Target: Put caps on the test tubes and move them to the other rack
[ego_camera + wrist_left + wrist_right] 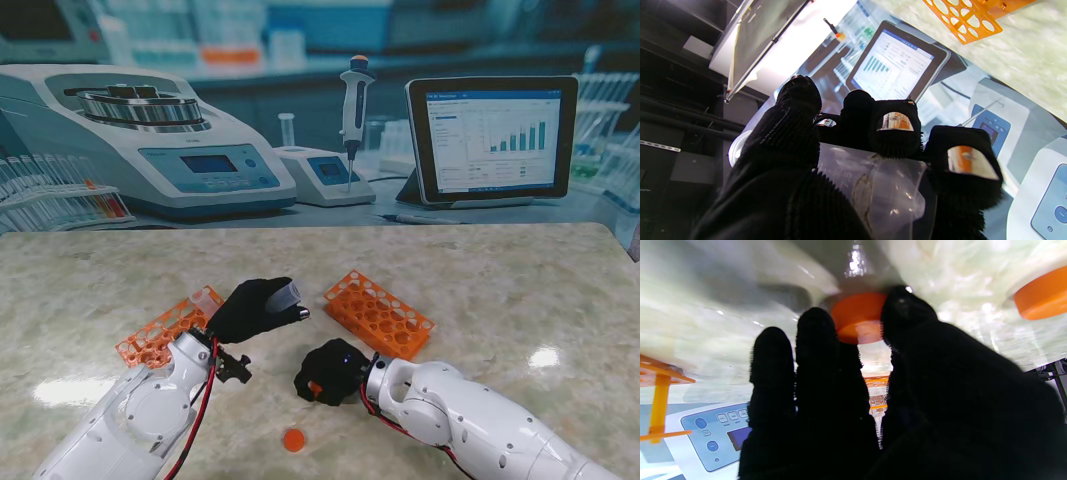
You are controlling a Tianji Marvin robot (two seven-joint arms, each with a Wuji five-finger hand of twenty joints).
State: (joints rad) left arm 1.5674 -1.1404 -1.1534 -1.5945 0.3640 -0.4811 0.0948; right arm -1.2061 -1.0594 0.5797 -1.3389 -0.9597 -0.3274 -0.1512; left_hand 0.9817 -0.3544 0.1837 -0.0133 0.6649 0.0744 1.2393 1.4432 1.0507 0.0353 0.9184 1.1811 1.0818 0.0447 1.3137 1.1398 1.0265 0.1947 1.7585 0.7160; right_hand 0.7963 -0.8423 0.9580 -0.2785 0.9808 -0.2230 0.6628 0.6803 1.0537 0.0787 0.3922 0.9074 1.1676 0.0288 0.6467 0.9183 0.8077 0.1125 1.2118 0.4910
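My left hand [252,310], in a black glove, is shut on a clear test tube [284,295] held above the table; the tube's body [873,193] lies across the curled fingers [895,133] in the left wrist view. My right hand [330,372] is low on the table with its fingers [813,340] pinched around an orange cap [857,318], seen as an orange speck [314,388] from the stand. A second orange cap [293,439] lies loose nearer to me. One orange rack [380,314] stands to the right of the left hand, another rack [165,328] to its left.
The backdrop behind the table shows printed lab equipment: a centrifuge [150,150], a pipette [354,100] and a tablet [492,138]. The marble table top [520,280] stretches to the right. One other tube can be made out in the left rack.
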